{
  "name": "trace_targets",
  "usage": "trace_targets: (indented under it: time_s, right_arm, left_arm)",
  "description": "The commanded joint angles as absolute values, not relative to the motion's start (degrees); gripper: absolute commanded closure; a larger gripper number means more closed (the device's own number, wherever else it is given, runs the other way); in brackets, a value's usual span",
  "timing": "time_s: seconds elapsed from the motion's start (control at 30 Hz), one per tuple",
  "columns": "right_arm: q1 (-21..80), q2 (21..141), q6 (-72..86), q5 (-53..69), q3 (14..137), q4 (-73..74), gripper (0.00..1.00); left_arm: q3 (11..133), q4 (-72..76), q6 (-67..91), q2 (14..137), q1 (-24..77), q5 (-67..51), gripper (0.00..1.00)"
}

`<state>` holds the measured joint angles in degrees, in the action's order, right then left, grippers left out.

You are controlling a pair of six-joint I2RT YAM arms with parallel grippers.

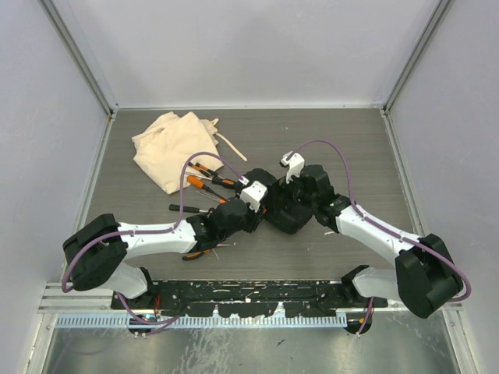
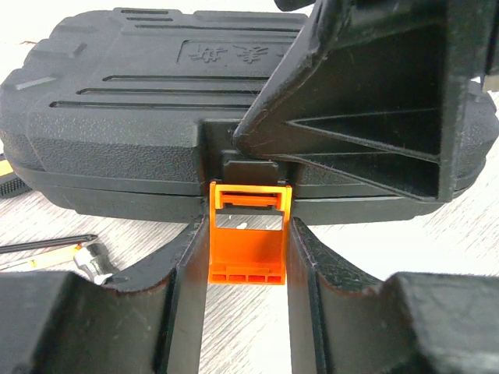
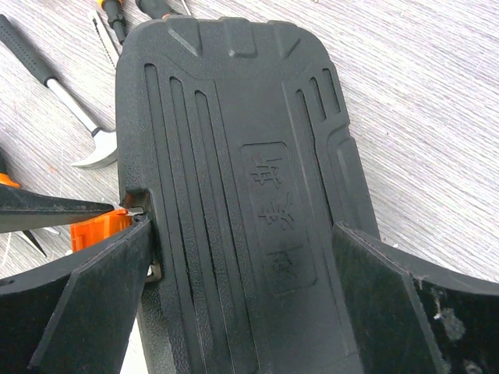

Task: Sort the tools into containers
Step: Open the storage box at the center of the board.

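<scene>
The black tool case (image 1: pixel 290 212) lies shut at mid-table. Its orange latch (image 2: pixel 248 241) hangs flipped down. My left gripper (image 2: pixel 249 230) is closed on the latch from both sides; it also shows in the top view (image 1: pixel 263 204). My right gripper (image 3: pixel 242 226) is open and straddles the case lid (image 3: pixel 234 156), one fingertip (image 3: pixel 129 241) at the latch notch. It also shows in the top view (image 1: pixel 300 193). Orange-and-black screwdrivers (image 1: pixel 209 181) lie left of the case. The hammer (image 3: pixel 58 89) lies beside them. The beige bag (image 1: pixel 175 146) lies crumpled at the back left.
Orange-handled pliers (image 1: pixel 199 253) peek out under my left forearm. Screwdriver handles lie past the case's far end. A thin black shaft (image 2: pixel 47 244) lies on the table left of the latch. Grey walls enclose the table on three sides.
</scene>
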<state>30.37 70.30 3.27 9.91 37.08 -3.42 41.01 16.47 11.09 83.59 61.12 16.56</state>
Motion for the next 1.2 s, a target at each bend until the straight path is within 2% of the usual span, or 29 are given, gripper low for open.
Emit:
trace_targets:
  time_s: [0.0,0.13,0.37,0.8,0.93,1.17]
  right_arm:
    - [30.5,71.0,2.4,6.2,40.3,-3.8,0.00]
    - [30.3,70.5,2.8,-0.5,41.6,-2.5,0.00]
    - [27.4,69.3,2.4,-4.0,45.7,2.3,0.00]
    - [12.2,71.4,15.0,-14.7,49.6,6.4,0.00]
    - [11.3,66.0,17.8,-21.6,49.0,4.3,0.00]
    - [11.2,57.4,18.1,-22.5,45.3,5.3,0.00]
  left_arm:
    - [43.8,19.9,11.2,82.3,61.4,16.3,0.92]
    - [43.1,19.9,11.4,82.0,61.3,16.7,0.92]
    - [41.2,19.8,11.7,81.2,61.4,17.4,0.93]
    - [40.0,17.4,12.7,82.2,61.4,16.8,0.94]
    - [40.9,16.0,12.5,84.2,61.4,15.8,0.93]
    - [44.9,12.6,11.3,90.0,59.7,11.6,0.90]
